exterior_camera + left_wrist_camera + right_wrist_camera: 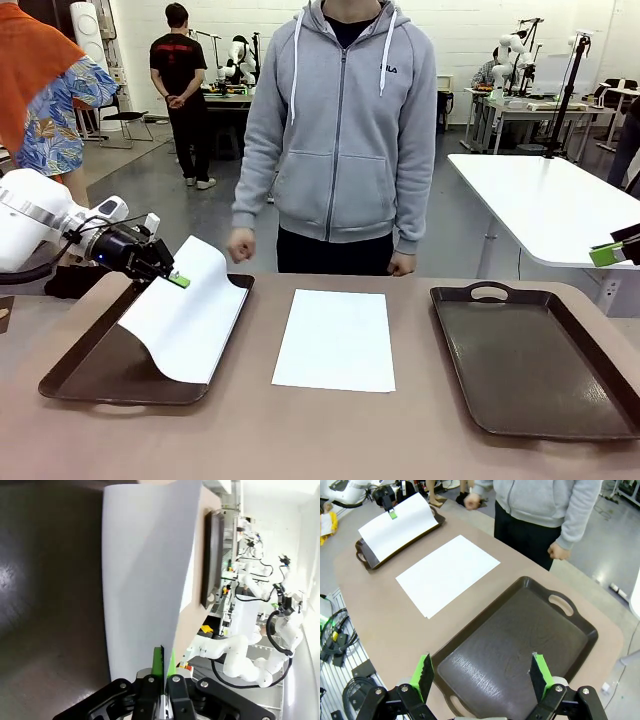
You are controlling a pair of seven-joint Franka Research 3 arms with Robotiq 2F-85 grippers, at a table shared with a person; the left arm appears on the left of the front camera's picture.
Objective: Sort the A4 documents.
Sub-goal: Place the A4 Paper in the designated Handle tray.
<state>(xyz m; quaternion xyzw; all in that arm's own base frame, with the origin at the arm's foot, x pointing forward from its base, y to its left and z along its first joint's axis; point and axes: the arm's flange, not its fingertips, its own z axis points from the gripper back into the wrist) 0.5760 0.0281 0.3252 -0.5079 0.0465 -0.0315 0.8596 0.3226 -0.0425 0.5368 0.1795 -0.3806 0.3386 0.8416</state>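
A4 documents, two white sheets, sit in the lower half of the front view. One flat sheet [335, 340] lies at the centre of the brown table [300, 435], between two dark brown trays and touching neither. The curled sheet [185, 310] is at lower left, its lower end resting in the left tray [95, 375] and its upper edge lifted. The left gripper [178, 280] pinches that upper edge between its closed green pads. The right tray [530, 365], at lower right, holds nothing. A green pad of the right gripper [608, 253] pokes in at the right edge of the frame. A person [340, 130] in a grey hoodie stands at the top centre, both hands [240, 245] in loose fists at the table's far edge.

In the left wrist view, the left gripper [164, 680] rises from the bottom centre, clamped shut on the edge of the curled sheet [145, 570], which fills the middle of the frame. The left tray [45, 580] is the dark surface on the left. The right tray [212, 555] appears edge-on at upper right.

In the right wrist view, the right gripper [482, 675] at the bottom has its jaws spread wide and grips nothing, above the right tray [520, 625]. The flat sheet [447, 572] lies left of centre. The curled sheet [397, 525] is at upper left over the left tray [360, 547].
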